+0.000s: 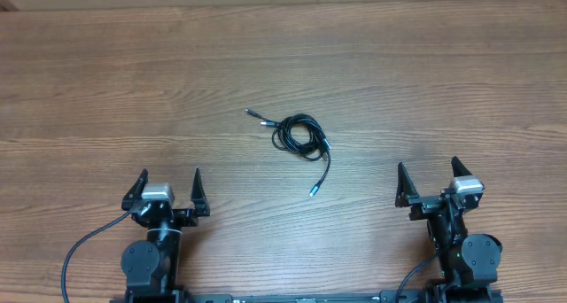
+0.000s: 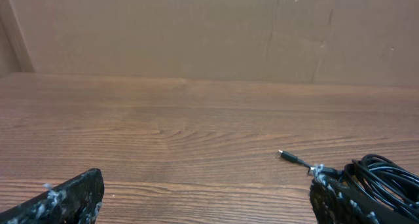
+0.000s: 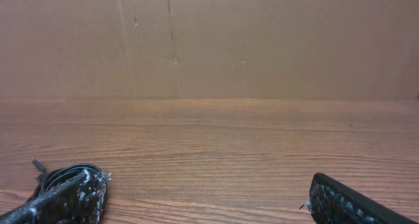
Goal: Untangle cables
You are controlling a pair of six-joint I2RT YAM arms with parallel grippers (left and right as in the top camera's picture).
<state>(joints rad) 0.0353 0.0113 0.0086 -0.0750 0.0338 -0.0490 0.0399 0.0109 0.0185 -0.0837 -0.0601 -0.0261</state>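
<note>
The cables (image 1: 298, 135) lie as one small tangled black coil near the middle of the wooden table, with two silvery plug tips sticking out to the upper left and one loose end trailing down to a plug at the lower right. The coil also shows at the right edge of the left wrist view (image 2: 383, 175) and at the lower left of the right wrist view (image 3: 62, 177), partly behind a finger. My left gripper (image 1: 168, 190) is open and empty at the front left. My right gripper (image 1: 431, 181) is open and empty at the front right. Both are well short of the coil.
A bare wooden tabletop (image 1: 133, 90) spreads all round the coil. A brown cardboard wall (image 2: 196, 27) stands along the far edge. The thick black arm cables (image 1: 80, 250) run by the arm bases at the front edge.
</note>
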